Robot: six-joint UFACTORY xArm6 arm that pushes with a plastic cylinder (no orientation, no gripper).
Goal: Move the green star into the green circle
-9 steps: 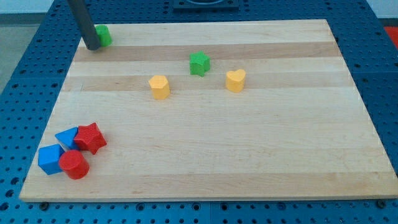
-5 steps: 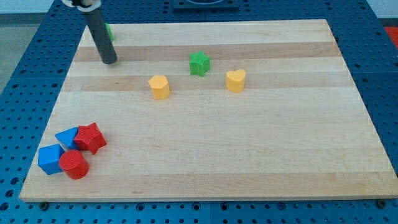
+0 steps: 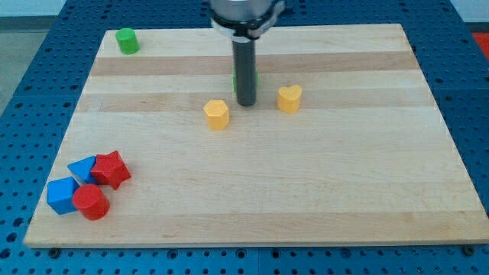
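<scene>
The wooden board (image 3: 306, 176) fills most of the view, pale planks laid on a blue perforated table (image 3: 23, 114). The dark rod (image 3: 245, 69) comes down from the view's top and serves as the landmark; there is no claw on it, so nothing spread, pressed or pinching can be told. My tip (image 3: 246, 104) rests on the board at the rod's lower end.

The green star (image 3: 254, 76) sits directly behind the rod, almost wholly hidden: only thin green slivers show along the rod's edges, just above my tip, so its star shape cannot be made out here. Whether the rod touches it cannot be told.

Far toward the view's lower left from the rod, four blocks cluster close together: a red star (image 3: 112, 169), a red cylinder (image 3: 92, 202), a blue cube-like block (image 3: 62, 195) and a blue wedge-like block (image 3: 82, 167).

Just to the view's right of my tip is a yellow heart (image 3: 289, 98). Just to the view's left of it, slightly lower, is a yellow block (image 3: 217, 114).

The green circle (image 3: 127, 40), a short cylinder, stands well to the view's left of the rod, near the board's top left corner.
</scene>
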